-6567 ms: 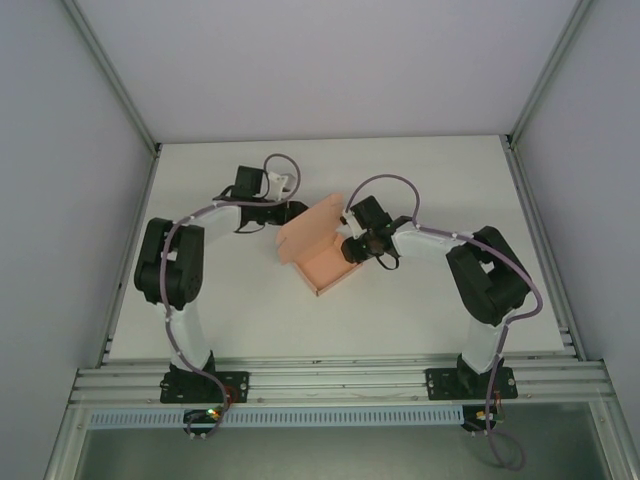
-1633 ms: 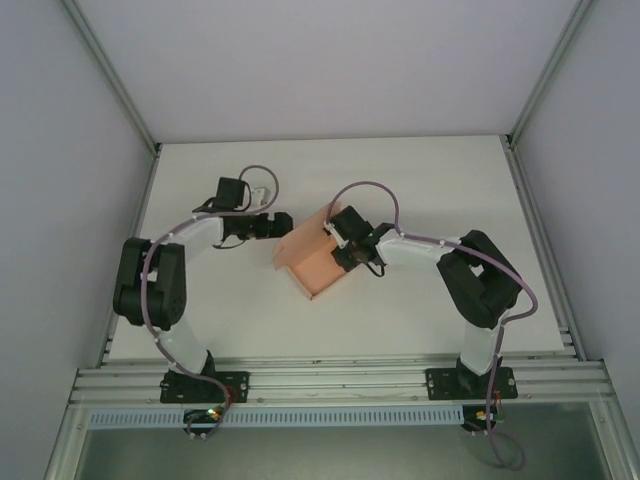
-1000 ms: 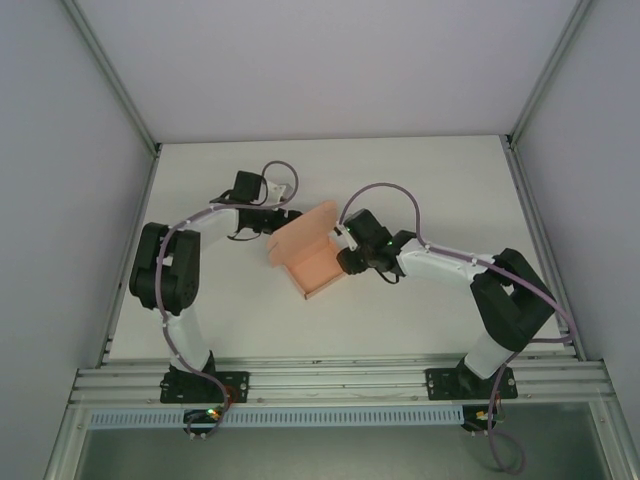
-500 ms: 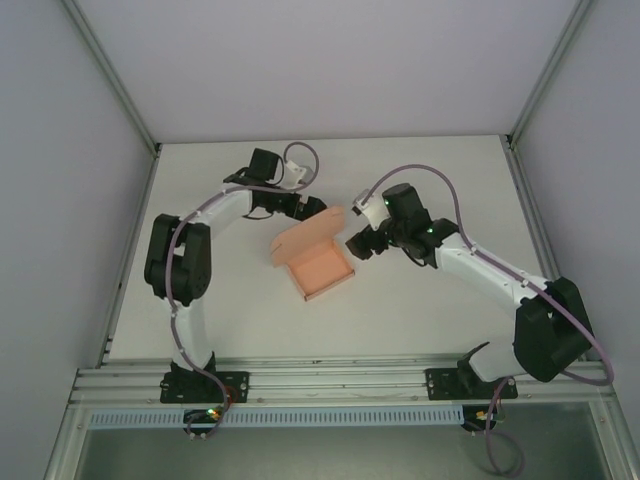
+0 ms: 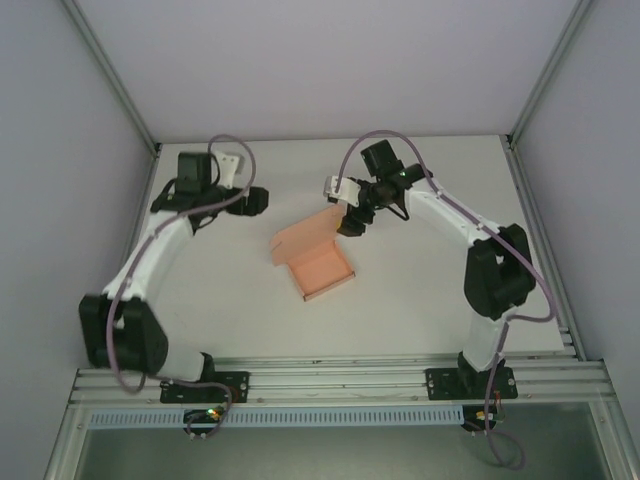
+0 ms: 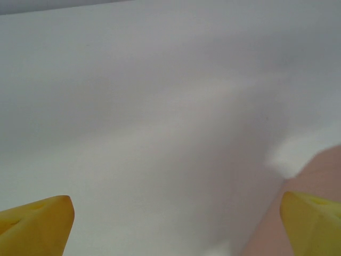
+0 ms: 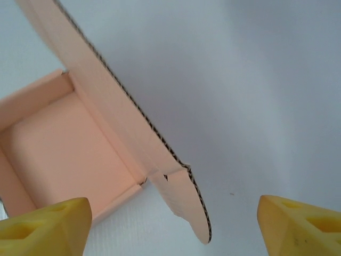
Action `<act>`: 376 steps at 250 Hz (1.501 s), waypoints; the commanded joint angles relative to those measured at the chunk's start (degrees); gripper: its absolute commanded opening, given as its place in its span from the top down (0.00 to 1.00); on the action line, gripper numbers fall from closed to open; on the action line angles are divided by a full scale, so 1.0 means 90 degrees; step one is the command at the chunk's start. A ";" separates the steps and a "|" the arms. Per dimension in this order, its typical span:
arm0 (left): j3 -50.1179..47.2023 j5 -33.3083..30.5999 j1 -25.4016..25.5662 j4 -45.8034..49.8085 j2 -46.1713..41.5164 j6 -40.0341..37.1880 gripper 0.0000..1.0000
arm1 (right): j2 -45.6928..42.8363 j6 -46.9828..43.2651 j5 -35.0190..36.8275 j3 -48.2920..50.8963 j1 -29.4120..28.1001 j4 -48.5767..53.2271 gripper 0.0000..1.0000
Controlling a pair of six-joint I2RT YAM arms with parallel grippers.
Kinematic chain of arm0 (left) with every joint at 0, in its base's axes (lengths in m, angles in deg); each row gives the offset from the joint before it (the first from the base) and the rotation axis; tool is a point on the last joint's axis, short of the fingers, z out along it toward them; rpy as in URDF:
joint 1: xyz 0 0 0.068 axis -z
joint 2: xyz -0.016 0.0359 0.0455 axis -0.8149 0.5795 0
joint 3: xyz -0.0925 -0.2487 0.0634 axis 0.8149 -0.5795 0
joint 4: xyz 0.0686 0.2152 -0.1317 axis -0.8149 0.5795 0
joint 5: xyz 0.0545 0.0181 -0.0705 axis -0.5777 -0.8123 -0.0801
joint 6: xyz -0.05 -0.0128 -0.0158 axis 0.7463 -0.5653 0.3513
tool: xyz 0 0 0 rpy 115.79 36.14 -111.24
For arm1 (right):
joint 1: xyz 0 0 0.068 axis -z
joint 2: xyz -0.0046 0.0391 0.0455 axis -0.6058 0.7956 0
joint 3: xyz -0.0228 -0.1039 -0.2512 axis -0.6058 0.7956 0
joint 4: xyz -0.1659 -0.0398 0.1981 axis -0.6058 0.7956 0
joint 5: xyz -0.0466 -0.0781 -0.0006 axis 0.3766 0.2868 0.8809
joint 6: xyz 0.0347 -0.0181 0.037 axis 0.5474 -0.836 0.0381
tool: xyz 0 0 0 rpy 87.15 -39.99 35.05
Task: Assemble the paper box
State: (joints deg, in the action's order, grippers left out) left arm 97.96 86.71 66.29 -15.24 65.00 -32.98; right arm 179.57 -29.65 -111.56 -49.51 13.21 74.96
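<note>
Paper box [image 5: 320, 268] is sitting near the middle of the white table [image 5: 420, 300], closer to the right gripper [image 5: 347, 224] than to the left gripper [image 5: 256, 200]. It is showing as a shallow, squarish tray of salmon-pink card with low walls, and its lid [image 5: 305, 235] is standing at a slant from the far-left edge. In the right wrist view the lid's cut edge is showing dark wavy corrugation, and a rounded tab [image 7: 189, 213] is hanging off its corner. The card is looking smooth, matte and unprinted. The right gripper is hovering just beside the lid, its yellow fingers [image 7: 48, 224] spread wide and holding nothing. The left gripper is hanging well apart from the box, its yellow fingers [image 6: 32, 224] spread wide too.
</note>
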 commanded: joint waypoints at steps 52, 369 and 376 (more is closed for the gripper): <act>-0.1400 0.1943 0.0028 -0.0422 -0.1224 -0.0593 0.00 | 0.1561 -0.1363 -0.0475 -0.2015 0.0045 0.2705 0.49; 0.0372 -0.0225 0.1002 0.1540 0.0980 -0.2534 1.00 | 0.0787 -0.0142 0.0516 -0.1548 0.0030 0.2090 1.00; 0.0382 -0.0416 0.1030 0.1422 0.0989 -0.2370 1.00 | 0.0734 0.0200 0.0685 -0.1484 0.0032 0.1818 1.00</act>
State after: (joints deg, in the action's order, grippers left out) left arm 99.36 92.93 74.77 0.09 74.36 -60.17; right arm 189.54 -37.03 -111.78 -64.50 13.45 97.14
